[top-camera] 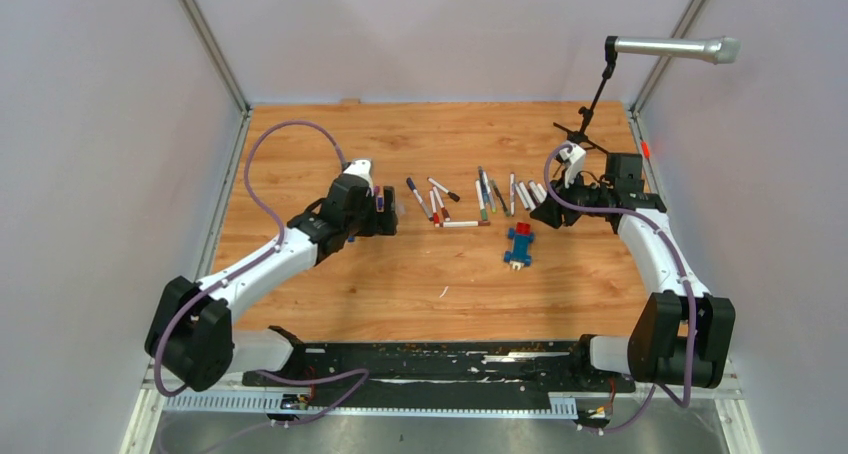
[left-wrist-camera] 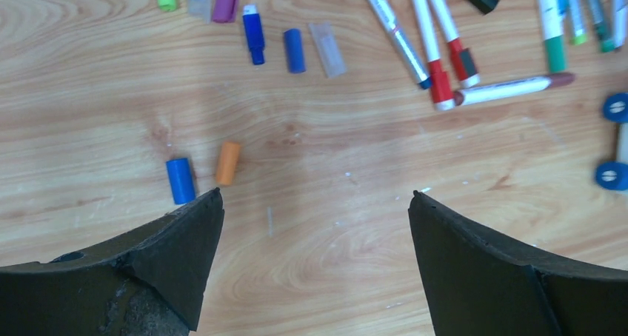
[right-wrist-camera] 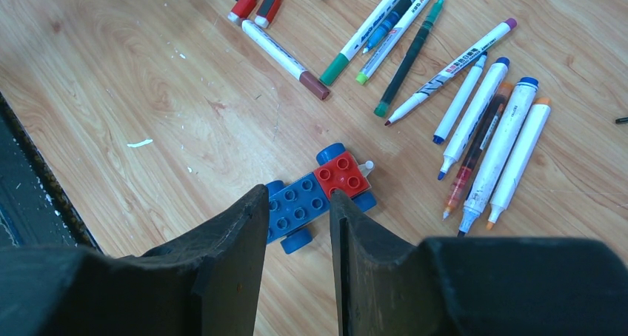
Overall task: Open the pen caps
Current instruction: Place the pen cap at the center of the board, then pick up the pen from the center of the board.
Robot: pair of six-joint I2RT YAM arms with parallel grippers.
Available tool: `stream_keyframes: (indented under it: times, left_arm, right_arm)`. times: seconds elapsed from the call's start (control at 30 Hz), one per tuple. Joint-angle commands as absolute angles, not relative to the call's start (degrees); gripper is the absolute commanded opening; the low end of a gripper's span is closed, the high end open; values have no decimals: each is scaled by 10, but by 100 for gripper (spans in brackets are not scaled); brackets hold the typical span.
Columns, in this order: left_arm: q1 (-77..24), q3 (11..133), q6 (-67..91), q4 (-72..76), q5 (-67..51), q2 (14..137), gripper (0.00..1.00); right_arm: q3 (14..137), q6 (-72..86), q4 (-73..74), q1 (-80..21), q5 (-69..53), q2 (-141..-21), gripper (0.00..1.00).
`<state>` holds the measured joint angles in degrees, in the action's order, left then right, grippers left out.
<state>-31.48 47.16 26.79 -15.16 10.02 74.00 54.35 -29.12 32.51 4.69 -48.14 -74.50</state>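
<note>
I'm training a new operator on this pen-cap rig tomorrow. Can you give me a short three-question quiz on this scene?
1. True or false: the left claw stands open with nothing in it.
2. In the right wrist view, what shows between the fingers of the right claw? A a green marker; B a toy car of blue and red bricks; C a black cap.
3. Fill in: the loose cap lying beside the orange cap is ___.
Key: 1 true; 2 B; 3 blue cap.
</note>
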Motion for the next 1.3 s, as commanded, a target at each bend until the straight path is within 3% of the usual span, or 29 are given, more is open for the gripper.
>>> stream_keyframes:
  times: [0.0,0.33,0.5,0.6,0.73,1.03,1.27]
  left_arm:
    - [-296,448,325,-50,37,716,100]
    - [-289,536,419,-27,-33,829,100]
    - [-311,647,454,-170,99,907,96]
    - [-327,759,483,-309,187,974,89]
    - [-329,893,499,-423,204,1080,75]
    - [-331,995,500,-440,201,1180,55]
    - [-331,1025,494,-429,185,1222,49]
  right_arm:
    - [541,-307,309,52,-505,-739,37]
    - [541,-308,310,52,-507,-739,37]
    - [541,-307,310,53,-508,-737,37]
    - [541,-307,310,53,-511,-738,37]
    - [542,-307,312,53,-512,-738,37]
    - [542,-308,312,53,-513,-736,37]
    - [543,-309,315,53,-514,-733,37]
